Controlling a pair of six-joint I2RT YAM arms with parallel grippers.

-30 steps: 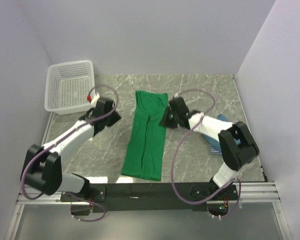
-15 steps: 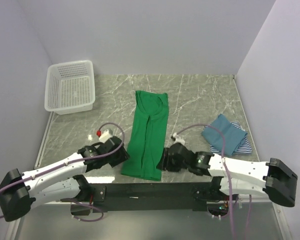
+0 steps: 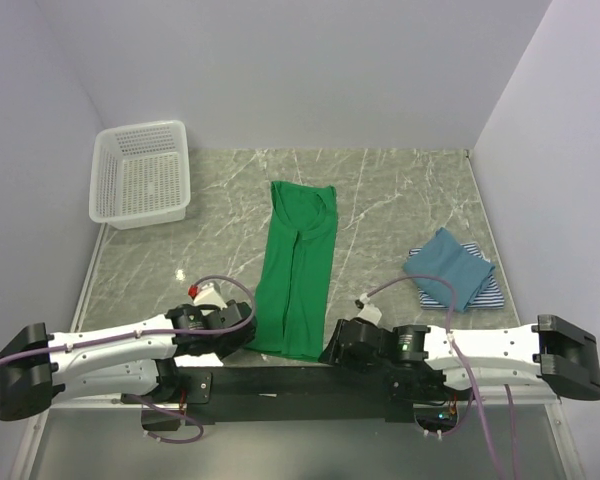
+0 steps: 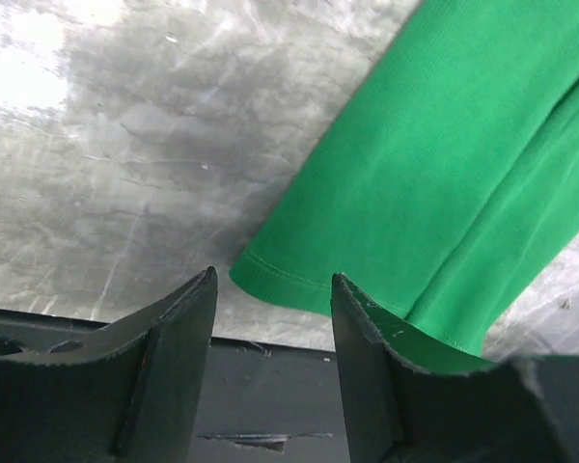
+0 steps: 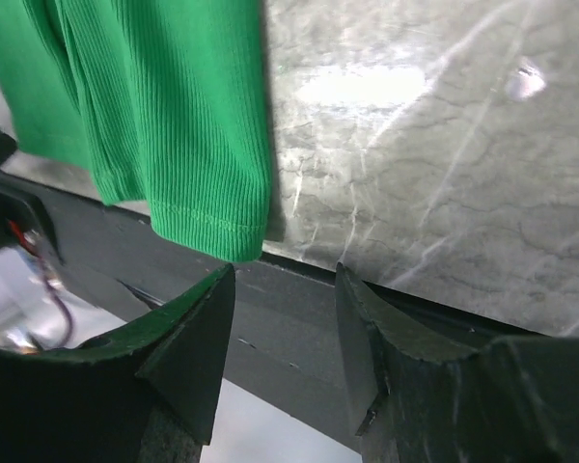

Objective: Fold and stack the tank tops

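Your left gripper (image 4: 273, 289) is hovering with its jaws wide apart, gripping nothing. One hem corner of the long, bright green ribbed cloth tank top (image 4: 444, 174) is lying just ahead of the gap, on the grey marbled table (image 4: 125, 145). Your right gripper (image 5: 285, 280) is likewise gaping empty, with the other hem corner just ahead, slightly to its left. The plain teal-blue cloth top (image 3: 448, 262) is resting on the navy-and-white striped top (image 3: 488, 292), well away from both grippers and nearer the right one.

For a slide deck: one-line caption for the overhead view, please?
Left tool and right tool, both open, flank the near hem of the green top; teal top lies on striped top.
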